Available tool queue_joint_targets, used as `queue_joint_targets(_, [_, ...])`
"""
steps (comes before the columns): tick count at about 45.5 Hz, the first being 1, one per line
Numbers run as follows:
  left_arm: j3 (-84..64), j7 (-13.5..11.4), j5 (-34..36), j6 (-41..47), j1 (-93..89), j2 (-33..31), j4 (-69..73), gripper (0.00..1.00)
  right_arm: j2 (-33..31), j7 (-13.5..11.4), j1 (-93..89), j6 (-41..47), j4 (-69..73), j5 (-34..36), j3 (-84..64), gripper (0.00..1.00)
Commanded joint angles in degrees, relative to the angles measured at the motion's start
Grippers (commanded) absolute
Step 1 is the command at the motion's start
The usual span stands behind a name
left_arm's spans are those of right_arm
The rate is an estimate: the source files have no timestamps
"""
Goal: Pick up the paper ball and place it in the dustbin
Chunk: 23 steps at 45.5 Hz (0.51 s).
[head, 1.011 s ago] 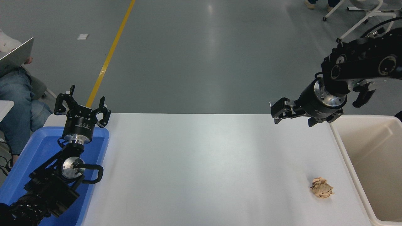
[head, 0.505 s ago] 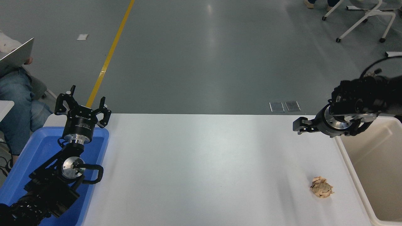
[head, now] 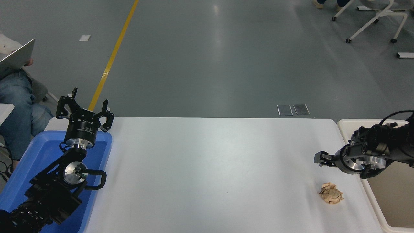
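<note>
Right gripper (head: 321,159) above one paper ball (head: 331,193), one dustbin (head: 346,123) beside.

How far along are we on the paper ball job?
Nothing is done yet: the paper ball lies loose on the white table, beside the dustbin. The right end effector hangs just beyond the ball, holding nothing. Grasping, lifting and dropping it in remain. The left end effector sits parked over the blue tray.

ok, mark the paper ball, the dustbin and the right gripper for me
small tan-brown crumpled paper ball (head: 331,193), head view, centre of the wad.
large cream-beige rectangular plastic dustbin (head: 346,123), head view, far left rim corner.
black right gripper (head: 318,158), head view, at its tip.
</note>
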Motion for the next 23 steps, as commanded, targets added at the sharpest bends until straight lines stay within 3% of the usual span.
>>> queue_joint_targets(1, [0.0,0.0,0.0,0.0,0.1,0.1,0.0,0.99,-1.8,0.0,-4.5,-1.1,-1.4,0.5,1.9,1.0])
queue_joint_targets(23, [0.0,0.0,0.0,-0.1,0.0,0.0,0.0,0.99,-4.1,0.0,-7.9,-1.1,-1.3,0.5,6.9,1.0])
